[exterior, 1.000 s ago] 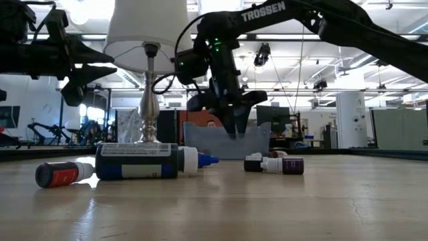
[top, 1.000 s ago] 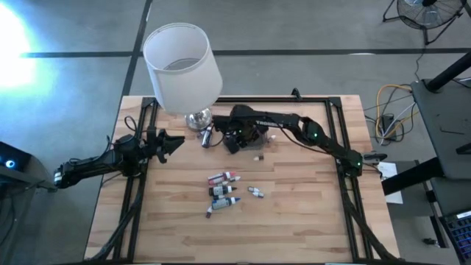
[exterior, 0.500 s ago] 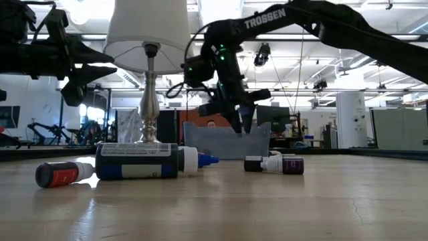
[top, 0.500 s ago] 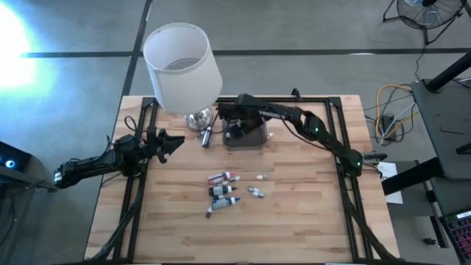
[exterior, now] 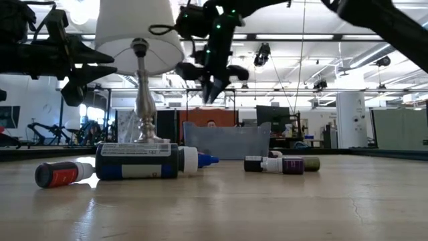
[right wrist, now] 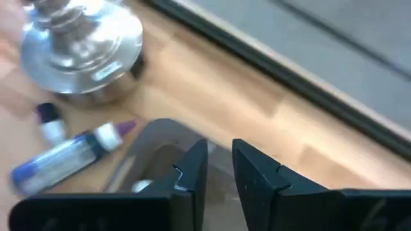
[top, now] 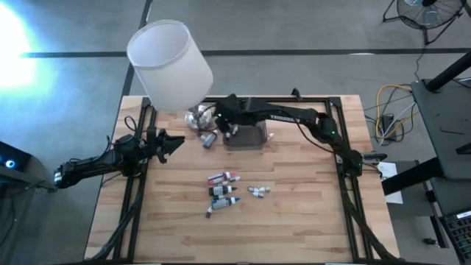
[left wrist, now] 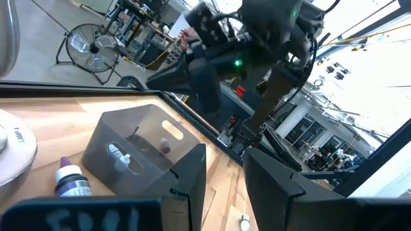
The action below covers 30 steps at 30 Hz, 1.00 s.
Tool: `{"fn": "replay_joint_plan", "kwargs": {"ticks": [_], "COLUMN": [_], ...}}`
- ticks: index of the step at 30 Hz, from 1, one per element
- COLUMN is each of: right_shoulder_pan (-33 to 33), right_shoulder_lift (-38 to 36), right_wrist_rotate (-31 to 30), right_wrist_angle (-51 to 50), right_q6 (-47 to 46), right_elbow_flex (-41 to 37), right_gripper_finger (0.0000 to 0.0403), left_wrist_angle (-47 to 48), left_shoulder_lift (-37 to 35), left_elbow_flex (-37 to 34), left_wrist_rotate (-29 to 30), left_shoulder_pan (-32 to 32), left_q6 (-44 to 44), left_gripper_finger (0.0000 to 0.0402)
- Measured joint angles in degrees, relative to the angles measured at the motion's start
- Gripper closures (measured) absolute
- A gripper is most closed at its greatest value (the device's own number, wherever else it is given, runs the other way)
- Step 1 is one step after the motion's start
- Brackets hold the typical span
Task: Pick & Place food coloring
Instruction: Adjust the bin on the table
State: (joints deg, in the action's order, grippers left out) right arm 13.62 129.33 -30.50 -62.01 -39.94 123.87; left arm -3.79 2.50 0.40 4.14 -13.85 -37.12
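Observation:
Several small food coloring bottles lie on their sides mid-table (top: 223, 190), with a whitish pair (top: 257, 191) to their right. A blue one (top: 208, 138) lies by the lamp's chrome base (top: 197, 116). More sit inside the translucent grey box (top: 249, 135), as the left wrist view shows (left wrist: 122, 157). My right gripper (top: 224, 124) hangs empty and only slightly open above the box's left far corner, close to the lamp. My left gripper (top: 179, 141) waits open at the table's left side. My right gripper (exterior: 212, 94) stands close beside the lamp's shade (exterior: 137, 33) and stem (exterior: 142, 87). The lamp leans away from it. Whether the fingers or the wrist touch the lamp, I cannot tell.
The white-shaded lamp (top: 169, 66) leans toward the far left corner, its base (right wrist: 80, 38) next to the box rim (right wrist: 167, 128). A black frame rail (top: 346, 147) borders the table. Bare wood lies near the front edge (top: 243, 235).
My right gripper has risen out of the grey box and moved toward the table's left far side, up to the lamp. The lamp has tipped, its shade swinging to the far left. One small whitish bottle has rolled from beside the box toward the near side.

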Motion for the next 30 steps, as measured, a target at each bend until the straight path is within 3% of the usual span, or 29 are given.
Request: {"fn": "replay_joint_plan", "kwargs": {"ticks": [5, 10, 14, 24, 30], "right_shoulder_pan": [0.18, -0.38, 1.2, 2.48, 2.54], "right_shoulder_lift": [-6.43, -15.53, -19.57, -19.17, -18.45], "right_wrist_rotate": [-0.59, -0.16, 4.92, 14.51, 15.36], "right_wrist_angle": [-1.17, 14.88, 21.67, 23.3, 16.54], "right_q6": [-6.45, -6.19, -8.1, -9.37, -11.22], "right_elbow_flex": [-14.24, -30.36, -39.54, -45.71, -46.71], "right_gripper_finger": [0.0351, 0.0359, 0.0359, 0.0358, 0.036], "left_wrist_angle": [0.02, 0.02, 0.02, 0.01, 0.01], "left_shoulder_lift": [0.01, 0.0, 0.0, 0.0, 0.0], "left_elbow_flex": [0.02, 0.0, 0.01, 0.01, 0.0], "left_wrist_rotate": [-0.02, 0.0, -0.01, 0.0, 0.0], "left_shoulder_pan": [0.0, -0.02, 0.0, -0.02, -0.02], "left_q6": [0.0, 0.0, 0.0, 0.0, 0.0], "left_gripper_finger": [0.0316, 0.0316, 0.0316, 0.0316, 0.0316]}}
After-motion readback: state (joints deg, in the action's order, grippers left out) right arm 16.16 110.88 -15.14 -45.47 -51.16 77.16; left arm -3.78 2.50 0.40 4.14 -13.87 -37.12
